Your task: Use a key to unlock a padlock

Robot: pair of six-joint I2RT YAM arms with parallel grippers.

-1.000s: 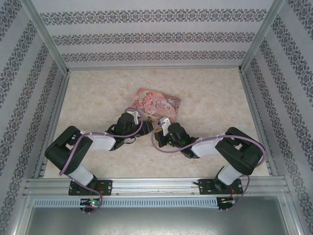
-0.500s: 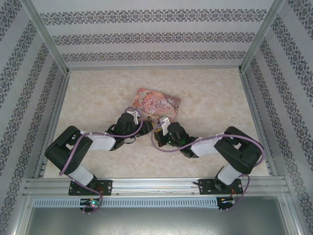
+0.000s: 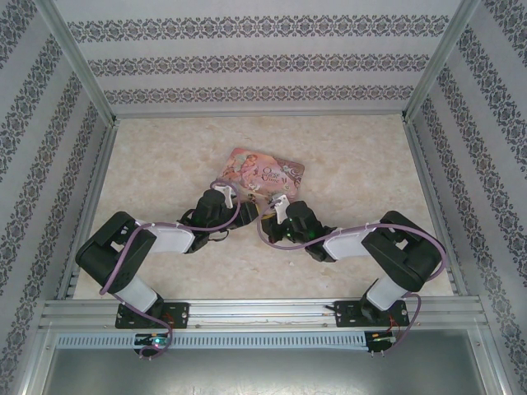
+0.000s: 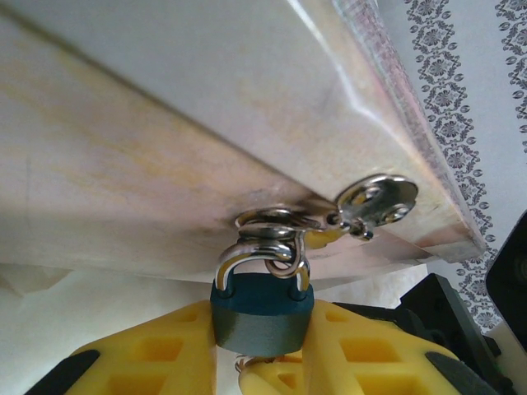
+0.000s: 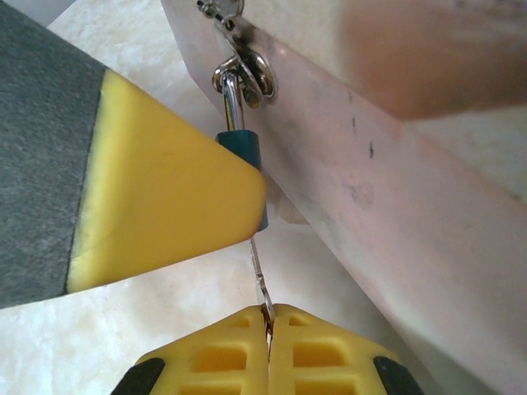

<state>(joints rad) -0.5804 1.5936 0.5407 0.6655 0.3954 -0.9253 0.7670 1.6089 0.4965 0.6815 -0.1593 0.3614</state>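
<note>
From the top external view, the right gripper [image 3: 272, 210] has crept a little closer to the near edge of the pink tin [image 3: 263, 171] than it was a second ago, its wrist now drawn up beside that edge. The left gripper [image 3: 243, 210] sits at the same edge, unmoved. The two meet just in front of the tin, too crowded there to make out small parts.

In the left wrist view, the padlock [image 4: 262, 317] stands upright against the tin's side, its blue body pinched between the left gripper's yellow fingers [image 4: 156, 354]. Its shackle [image 4: 259, 259] is down and seated, with the metal loop of the tin's latch threaded through it and the latch's round silver plate lying against the tin.

In the right wrist view, the right gripper's pads are pressed together on the key [image 5: 260, 276], a thin sliver running up from them to the underside of the padlock, just beside the tin's wall. Whether the tip has entered the keyway is hidden behind the left finger. By my reading, the small advance is the insertion stroke; the lock is not yet open, and a turn comes next.
</note>
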